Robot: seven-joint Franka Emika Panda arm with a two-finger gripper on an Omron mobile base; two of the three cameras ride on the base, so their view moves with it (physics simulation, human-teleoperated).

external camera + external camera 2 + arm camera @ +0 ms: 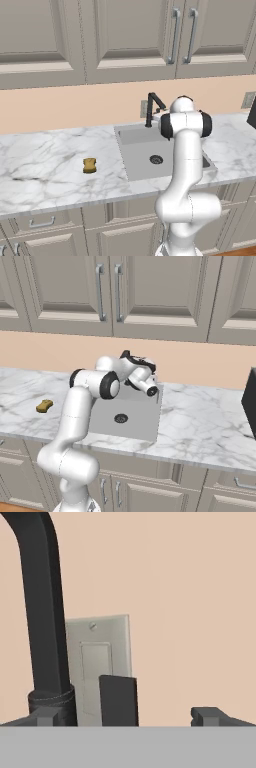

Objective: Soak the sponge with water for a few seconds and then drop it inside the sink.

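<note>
Left base view: a small yellow-orange sponge [89, 165] with pinched sides and a darker brownish lower edge lies flat on the white marble counter [45, 160], well to the left of the grey sink [137, 157] and apart from its rim. The basin's round dark drain [156, 159] sits near its middle, and the black angular faucet [152, 107] rises at the back edge, before a pale wall plate [144, 108]. From the right base view the sponge [44, 405] shows as a short amber block, far from the white arm, whose hand reaches over the back of the sink toward the faucet. Hand view: the gripper [127, 716] stands spread wide, the faucet's flat lever showing between its dark fingertips [206, 715], facing the faucet's black column [42, 612] and the wall plate [102, 657] on the peach backsplash.
</note>
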